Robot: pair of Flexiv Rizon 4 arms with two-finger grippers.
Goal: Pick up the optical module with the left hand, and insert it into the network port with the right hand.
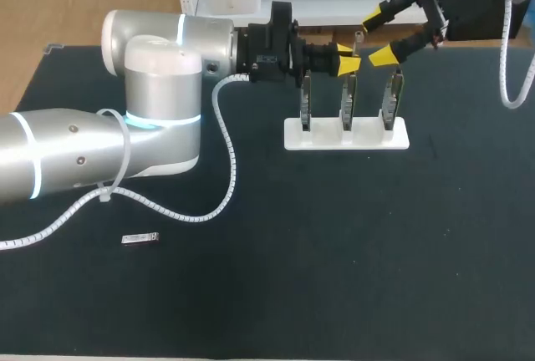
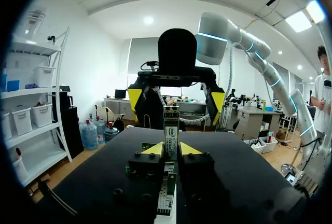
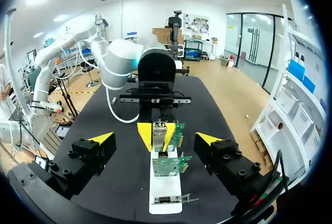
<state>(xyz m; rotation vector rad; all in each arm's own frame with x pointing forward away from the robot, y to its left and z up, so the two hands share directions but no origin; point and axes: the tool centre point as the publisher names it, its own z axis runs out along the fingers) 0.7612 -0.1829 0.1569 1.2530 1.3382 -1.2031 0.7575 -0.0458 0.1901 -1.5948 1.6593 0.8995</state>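
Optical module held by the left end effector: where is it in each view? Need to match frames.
Head view: optical module top middle, at the left end effector tips.
Left wrist view: optical module upright between that end effector's own yellow tips.
Right wrist view: optical module ahead, held by the other arm, beyond the boards.
Shared landmark: white base carrying the boards.

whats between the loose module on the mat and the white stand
Head view: only the left arm's coiled cable crosses bare mat between loose module and white stand.
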